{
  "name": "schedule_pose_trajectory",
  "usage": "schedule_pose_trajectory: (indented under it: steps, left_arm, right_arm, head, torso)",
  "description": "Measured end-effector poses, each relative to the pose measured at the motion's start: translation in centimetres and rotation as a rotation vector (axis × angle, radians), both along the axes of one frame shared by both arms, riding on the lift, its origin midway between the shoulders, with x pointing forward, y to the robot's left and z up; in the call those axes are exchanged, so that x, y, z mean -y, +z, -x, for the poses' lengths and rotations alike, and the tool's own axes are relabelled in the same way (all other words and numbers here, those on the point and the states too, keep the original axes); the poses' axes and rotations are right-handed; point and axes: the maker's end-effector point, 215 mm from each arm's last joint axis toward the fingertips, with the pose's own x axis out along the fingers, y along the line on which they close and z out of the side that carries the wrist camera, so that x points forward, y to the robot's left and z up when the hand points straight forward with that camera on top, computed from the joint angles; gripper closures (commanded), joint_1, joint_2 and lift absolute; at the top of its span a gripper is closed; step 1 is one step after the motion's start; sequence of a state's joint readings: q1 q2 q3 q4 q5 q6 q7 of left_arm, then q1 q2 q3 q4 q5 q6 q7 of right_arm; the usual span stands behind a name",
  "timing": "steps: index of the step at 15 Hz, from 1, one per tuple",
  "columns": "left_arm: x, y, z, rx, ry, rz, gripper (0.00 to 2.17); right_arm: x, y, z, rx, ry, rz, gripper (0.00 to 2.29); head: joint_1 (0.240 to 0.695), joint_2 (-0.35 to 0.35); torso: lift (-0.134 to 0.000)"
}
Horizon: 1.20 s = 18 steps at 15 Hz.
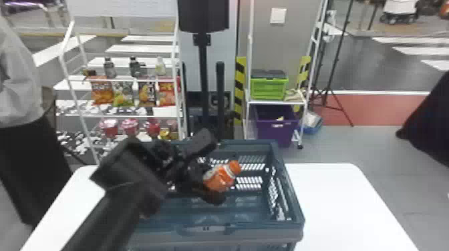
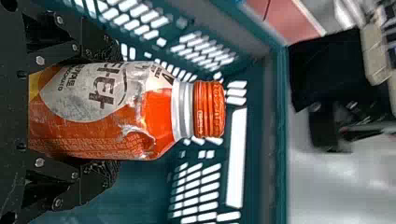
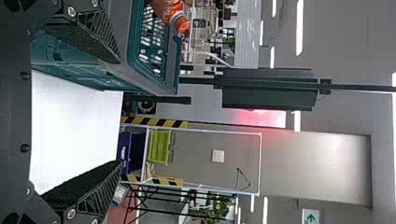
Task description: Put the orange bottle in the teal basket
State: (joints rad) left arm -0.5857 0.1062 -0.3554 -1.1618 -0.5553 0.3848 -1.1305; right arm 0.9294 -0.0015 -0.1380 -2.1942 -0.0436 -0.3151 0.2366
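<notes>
1x orange bottle, tilted, clamped btwn L gripper fingers, cap past tips. 1x teal basket, under L gripper, atop white table. R gripper: fingers apart, nr basket.

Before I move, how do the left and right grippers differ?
The left gripper is shut on the orange bottle; the right gripper is open and empty. The left gripper is over the teal basket; the right gripper faces the white table beside it. Both have black fingers.
</notes>
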Motion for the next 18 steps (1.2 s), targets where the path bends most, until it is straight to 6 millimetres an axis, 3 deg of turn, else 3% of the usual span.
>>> schedule_pose_trajectory:
  steps: [4, 11, 14, 15, 17, 18]
  left_arm:
    - [1.3, -4.1, 0.3, -0.016, -0.119, -0.117, 1.79]
    - [-0.8, -8.4, 2.1, -0.051, -0.166, -0.310, 1.77]
    - [-1.8, -9.8, 2.3, -0.048, -0.140, -0.365, 1.63]
    - [-2.0, -10.0, 2.3, -0.050, -0.135, -0.372, 1.38]
    - [-2.2, -10.3, 2.0, -0.036, -0.109, -0.377, 0.40]
    - [-2.4, -10.3, 1.7, -0.026, -0.090, -0.379, 0.12]
  right_arm:
    - [0.2, 0.7, 0.7, 0.020, -0.002, -0.001, 0.13]
    - [0.2, 1.6, 1.5, 0.043, -0.001, -0.001, 0.13]
    - [0.1, 2.1, 1.8, 0.054, 0.000, -0.003, 0.13]
    - [0.1, 2.2, 1.9, 0.057, 0.001, -0.003, 0.13]
    - [0.1, 2.4, 2.0, 0.060, 0.002, -0.004, 0.13]
    - [0.1, 2.5, 2.0, 0.061, 0.002, -0.004, 0.13]
  head:
    - [0.499, 0.000]
    - [0.499, 0.000]
    - [0.499, 0.000]
    - [0.499, 0.000]
    - [0.499, 0.000]
    - [0.499, 0.000]
  torso:
    - [0.000]
    - [0.000]
    - [0.000]
    - [0.000]
    - [0.000]
    - [0.000]
